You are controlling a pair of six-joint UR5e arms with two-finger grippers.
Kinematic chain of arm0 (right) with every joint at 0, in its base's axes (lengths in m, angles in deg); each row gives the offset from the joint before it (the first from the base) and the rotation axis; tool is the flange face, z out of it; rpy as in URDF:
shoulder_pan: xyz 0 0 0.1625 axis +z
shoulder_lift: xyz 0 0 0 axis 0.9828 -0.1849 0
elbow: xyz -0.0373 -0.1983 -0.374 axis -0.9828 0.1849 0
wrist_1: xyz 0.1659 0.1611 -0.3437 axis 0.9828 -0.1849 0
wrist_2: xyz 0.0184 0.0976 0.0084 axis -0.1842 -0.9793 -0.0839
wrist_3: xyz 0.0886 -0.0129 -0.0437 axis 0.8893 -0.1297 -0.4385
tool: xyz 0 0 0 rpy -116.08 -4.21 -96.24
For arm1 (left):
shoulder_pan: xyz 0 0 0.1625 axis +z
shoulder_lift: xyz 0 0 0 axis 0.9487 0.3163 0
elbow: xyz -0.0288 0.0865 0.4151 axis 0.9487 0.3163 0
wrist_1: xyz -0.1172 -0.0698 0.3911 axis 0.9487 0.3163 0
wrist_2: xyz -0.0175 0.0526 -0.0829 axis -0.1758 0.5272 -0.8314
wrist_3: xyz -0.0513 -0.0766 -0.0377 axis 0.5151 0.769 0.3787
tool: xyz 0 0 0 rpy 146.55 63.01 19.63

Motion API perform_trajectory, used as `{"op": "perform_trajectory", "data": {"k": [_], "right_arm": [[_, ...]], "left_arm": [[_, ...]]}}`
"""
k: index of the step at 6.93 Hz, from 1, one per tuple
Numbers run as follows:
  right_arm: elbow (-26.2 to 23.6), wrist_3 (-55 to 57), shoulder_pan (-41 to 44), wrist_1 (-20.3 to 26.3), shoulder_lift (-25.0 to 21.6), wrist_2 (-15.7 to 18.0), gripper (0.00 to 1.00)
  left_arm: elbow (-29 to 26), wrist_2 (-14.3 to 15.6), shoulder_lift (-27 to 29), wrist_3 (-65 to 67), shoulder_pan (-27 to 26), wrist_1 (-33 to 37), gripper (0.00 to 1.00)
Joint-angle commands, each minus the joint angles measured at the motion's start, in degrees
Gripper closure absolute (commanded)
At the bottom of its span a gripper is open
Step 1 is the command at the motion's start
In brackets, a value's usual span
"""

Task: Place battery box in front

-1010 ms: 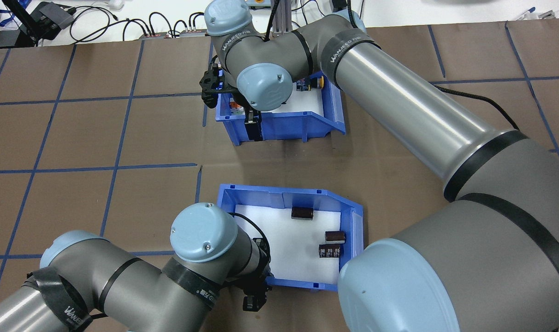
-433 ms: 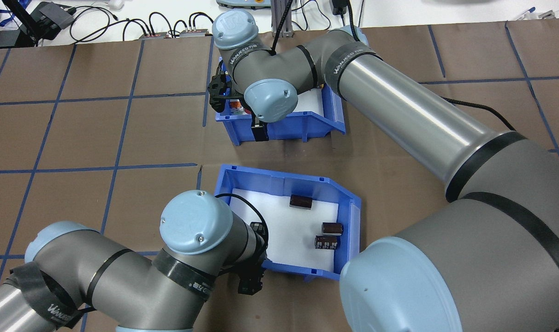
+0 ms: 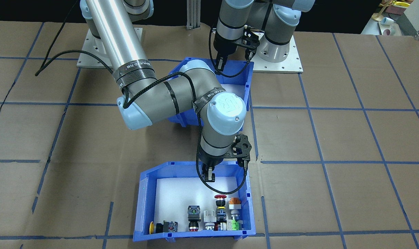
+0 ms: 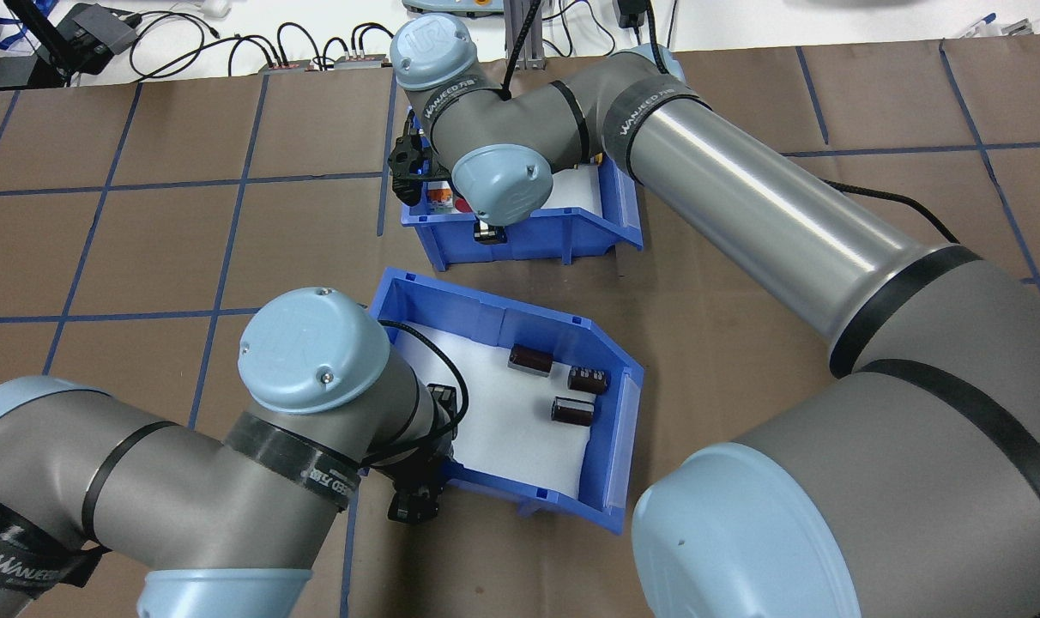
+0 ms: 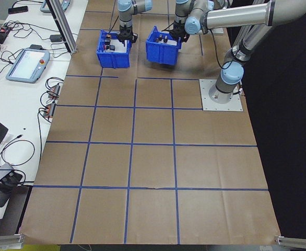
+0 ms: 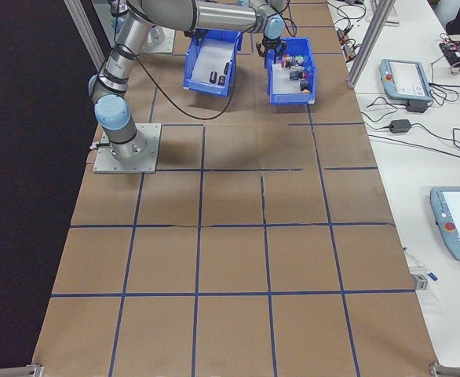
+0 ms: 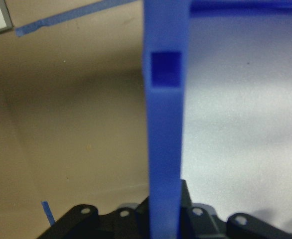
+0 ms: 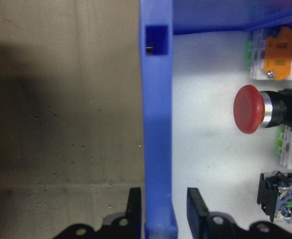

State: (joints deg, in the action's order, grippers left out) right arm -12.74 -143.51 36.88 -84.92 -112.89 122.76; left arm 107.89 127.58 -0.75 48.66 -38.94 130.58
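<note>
Overhead: left gripper [image 4: 417, 493] pinches near-left wall of battery box [image 4: 610, 429]; box skewed, cells [image 4: 571, 410] clustered toward sloped lip. Keep box level — cells roll. Versus a second ago, box has swung and shifted left, toward button bin [image 4: 529, 236].

Front view: right gripper [image 3: 209, 176] astride button bin's wall [image 3: 145, 186].

Left wrist: blue wall [image 7: 165, 149] clamped between fingers [image 7: 201, 221].

Right wrist: fingers [image 8: 196, 209] straddle bin wall [image 8: 156, 124], small gaps showing — spread, not pinching.
</note>
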Motion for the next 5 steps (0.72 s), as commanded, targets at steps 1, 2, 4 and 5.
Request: {"op": "perform_trajectory", "data": {"k": [1, 2, 4, 5], "right_arm": [[1.3, -0.3, -0.7, -0.2, -0.3, 0.4, 0.96], [3.4, -0.3, -1.1, 0.1, -1.1, 1.7, 0.96], [4.3, -1.0, -4.5, 2.6, -3.9, 1.7, 0.97], [4.1, -5.1, -8.3, 5.3, -6.0, 1.5, 0.97]], "left_arm": [[-0.2, 0.2, -1.7, -3.0, 3.1, 2.2, 1.0], [-0.2, 0.2, -2.2, -5.2, 4.8, 3.4, 1.0], [-0.1, 0.2, -2.7, -9.8, 9.0, 4.2, 1.0], [-0.1, -0.1, -2.7, -11.6, 11.3, 4.2, 1.0]]}}
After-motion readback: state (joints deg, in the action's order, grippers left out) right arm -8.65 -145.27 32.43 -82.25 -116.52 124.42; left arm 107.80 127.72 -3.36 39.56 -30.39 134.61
